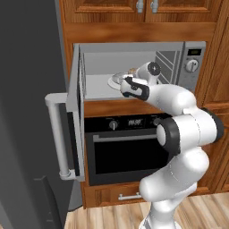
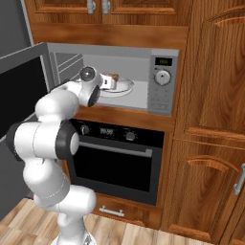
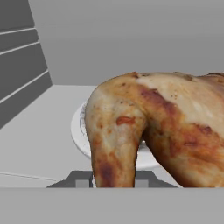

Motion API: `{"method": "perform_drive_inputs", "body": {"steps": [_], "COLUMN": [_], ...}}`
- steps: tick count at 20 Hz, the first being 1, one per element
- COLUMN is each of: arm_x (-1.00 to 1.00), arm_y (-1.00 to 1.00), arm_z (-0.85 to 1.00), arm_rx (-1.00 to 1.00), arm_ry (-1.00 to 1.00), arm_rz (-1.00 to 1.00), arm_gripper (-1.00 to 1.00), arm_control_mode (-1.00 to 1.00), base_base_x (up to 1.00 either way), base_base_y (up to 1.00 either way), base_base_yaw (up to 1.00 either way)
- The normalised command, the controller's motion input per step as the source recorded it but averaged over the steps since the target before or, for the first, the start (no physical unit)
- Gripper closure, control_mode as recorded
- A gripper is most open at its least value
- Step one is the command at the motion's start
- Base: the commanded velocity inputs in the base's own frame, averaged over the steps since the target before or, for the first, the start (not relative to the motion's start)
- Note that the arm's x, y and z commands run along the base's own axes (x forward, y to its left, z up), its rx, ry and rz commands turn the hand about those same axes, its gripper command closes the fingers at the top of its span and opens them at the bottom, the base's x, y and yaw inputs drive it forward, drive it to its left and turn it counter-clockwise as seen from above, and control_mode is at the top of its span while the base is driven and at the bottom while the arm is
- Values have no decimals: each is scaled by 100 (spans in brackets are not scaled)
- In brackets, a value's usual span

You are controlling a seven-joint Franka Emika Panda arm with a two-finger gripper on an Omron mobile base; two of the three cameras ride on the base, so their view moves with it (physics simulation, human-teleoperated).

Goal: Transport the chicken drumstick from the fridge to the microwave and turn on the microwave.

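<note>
Step in hand: placing. The white arm's end effector (image 2: 106,82) is reaching inside the silver built-in microwave w/ dark glass door (image 1: 192,85), pinching the golden-brown lumpy chicken drumstick (image 3: 153,127), which hangs just over the round white plate (image 3: 81,131) on the cavity floor (whether it touches the plate, can't tell). In the right base view the drumstick (image 2: 113,79) sits at the wrist tip, above the plate (image 2: 125,88).

Next move, as I judge it: lower a bit, spread the jaws, let the meat settle on the plate, then back straight out, swing the door (image 1: 77,112) shut and work the round knob (image 2: 163,77) on the side panel.

Room: cavity is low, little space above the wrist; ribbed side wall (image 3: 19,74) near on one side. Door stands wide open to the left, next to the dark grey fridge side (image 1: 27,89). Black oven (image 2: 119,162) below is out of the way.
</note>
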Motion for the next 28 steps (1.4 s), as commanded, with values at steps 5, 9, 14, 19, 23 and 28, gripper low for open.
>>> {"method": "perform_drive_inputs", "body": {"steps": [5, 9, 14, 19, 23, 28], "arm_x": [20, 22, 29, 26, 26, 26], "arm_y": [-6, 0, 0, -1, -1, 0], "arm_z": [-13, -12, -3, 0, -1, -5], "arm_rx": [1, 0, 0, 0, 0, 0], "arm_ry": [0, 0, 0, 0, 0, 0], "arm_rz": [0, 0, 0, 0, 0, 0], "arm_gripper": [100, 100, 100, 100, 100, 100], "arm_control_mode": [-100, -100, -100, -100, -100, -100], "base_base_x": [0, 0, 0, 0, 0, 0], "base_base_y": [0, 0, 0, 0, 0, 0], "base_base_yaw": [0, 0, 0, 0, 0, 0]}}
